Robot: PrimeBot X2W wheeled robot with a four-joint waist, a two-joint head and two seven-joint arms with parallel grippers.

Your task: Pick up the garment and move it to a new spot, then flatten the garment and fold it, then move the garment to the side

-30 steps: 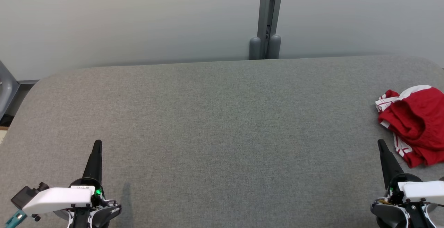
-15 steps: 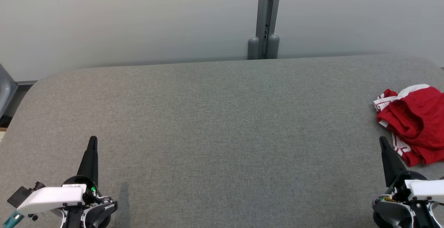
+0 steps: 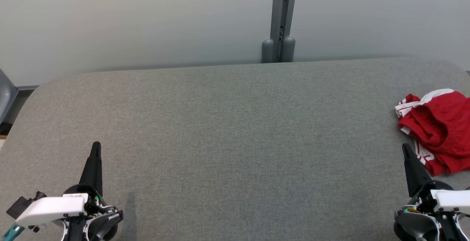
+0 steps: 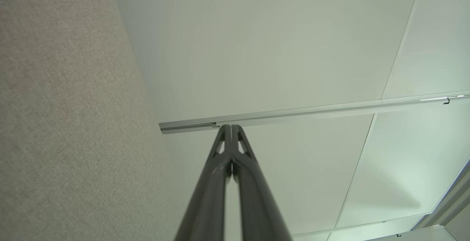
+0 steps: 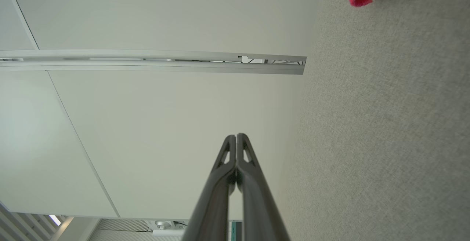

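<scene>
Presently: red-and-white garment (image 3: 442, 131), crumpled, at 3 o'clock on grey fabric table (image 3: 235, 142). Left gripper (image 3: 96, 145) at 8 o'clock, right gripper (image 3: 405, 146) at 4 o'clock; both closed tight, holding nothing.

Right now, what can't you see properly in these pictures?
- Red garment: head view, right edge cuts it off; crumpled, so its type is unclear.
- Right wrist view: the top edge cuts the garment to a corner.
- Right claw: head view, bottom edge cuts its wrist.

The tabletop (image 3: 235, 142) lies open across its middle; the crumpled garment (image 3: 440, 131) sits at its right edge.
</scene>
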